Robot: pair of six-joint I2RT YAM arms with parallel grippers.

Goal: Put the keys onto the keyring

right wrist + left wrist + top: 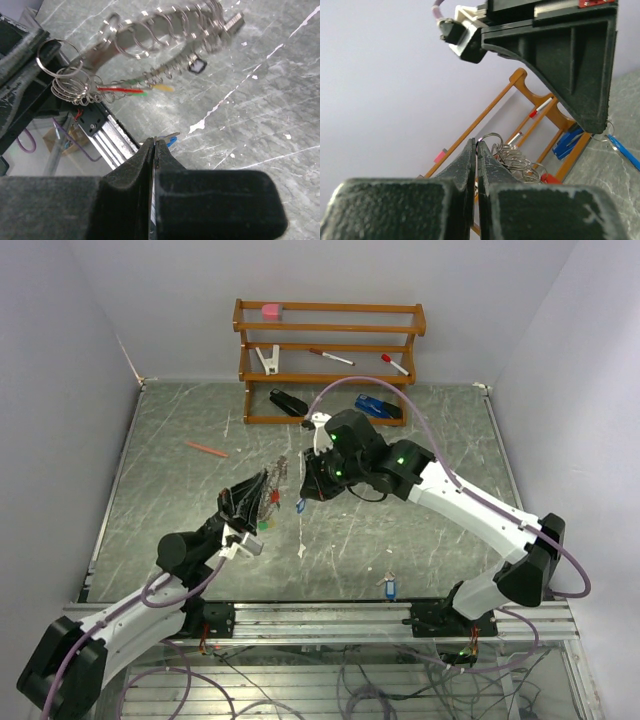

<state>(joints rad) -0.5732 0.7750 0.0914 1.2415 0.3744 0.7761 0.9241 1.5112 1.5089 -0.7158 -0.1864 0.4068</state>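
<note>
Grey worktop (420,450). Left hand (476,150) closed tight on keyring (515,156), held above worktop. Right hand (154,150) pinched shut on blue-tagged key (171,141), just beside keyring. Second key (388,587) lies near front edge.

Left gripper (476,150): jaws pressed together, pinching the keyring (512,157) at the tips, its small silvery rings bunched just beyond. Right gripper's black finger (570,70) fills upper right; a key (620,149) with a blue tag hangs at its tip. Behind: wooden rack (492,107), blue stapler (568,143), grey marbled table (627,95).
</note>
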